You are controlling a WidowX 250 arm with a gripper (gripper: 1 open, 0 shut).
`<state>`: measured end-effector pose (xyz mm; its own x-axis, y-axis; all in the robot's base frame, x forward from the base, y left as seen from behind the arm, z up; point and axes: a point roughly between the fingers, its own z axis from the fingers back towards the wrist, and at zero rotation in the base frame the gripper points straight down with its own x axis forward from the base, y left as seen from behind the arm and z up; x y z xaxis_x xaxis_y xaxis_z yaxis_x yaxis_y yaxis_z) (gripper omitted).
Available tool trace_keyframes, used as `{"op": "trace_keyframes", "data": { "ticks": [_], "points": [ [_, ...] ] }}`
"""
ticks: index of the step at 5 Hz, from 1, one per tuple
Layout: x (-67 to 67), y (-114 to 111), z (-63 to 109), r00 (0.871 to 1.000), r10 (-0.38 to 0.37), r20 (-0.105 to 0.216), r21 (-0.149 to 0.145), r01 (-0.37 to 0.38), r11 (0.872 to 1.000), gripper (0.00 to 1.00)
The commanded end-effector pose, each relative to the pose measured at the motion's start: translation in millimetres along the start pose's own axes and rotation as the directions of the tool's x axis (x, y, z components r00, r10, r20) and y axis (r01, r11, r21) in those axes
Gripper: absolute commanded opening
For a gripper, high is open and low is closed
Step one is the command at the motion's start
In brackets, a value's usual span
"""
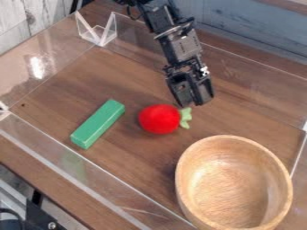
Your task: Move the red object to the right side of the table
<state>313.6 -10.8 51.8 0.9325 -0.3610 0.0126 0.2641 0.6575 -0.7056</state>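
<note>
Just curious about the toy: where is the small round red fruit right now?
The small round red fruit lies mid-table, between the green rectangular block and the gripper.

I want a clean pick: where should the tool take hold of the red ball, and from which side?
Probably across the red ball's round middle, from above; the open tool hovers just beyond its leaf tab. Its sides look free.

Bare table (246,99) right of red object (157,119) — wooden bowl (234,186) blocking near-right corner
</note>
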Motion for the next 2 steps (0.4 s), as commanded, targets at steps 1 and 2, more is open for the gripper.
{"op": "trace_keyframes", "data": {
  "ticks": [1, 2],
  "points": [
    [3.5, -35, 24.6, 0.999, -0.053, -0.006, 0.100, 0.054, 0.994, 0.00],
    [1.8, -69, 35.4, 0.995, -0.093, -0.046, 0.227, 0.101, 0.969, 0.00]
  ]
}}
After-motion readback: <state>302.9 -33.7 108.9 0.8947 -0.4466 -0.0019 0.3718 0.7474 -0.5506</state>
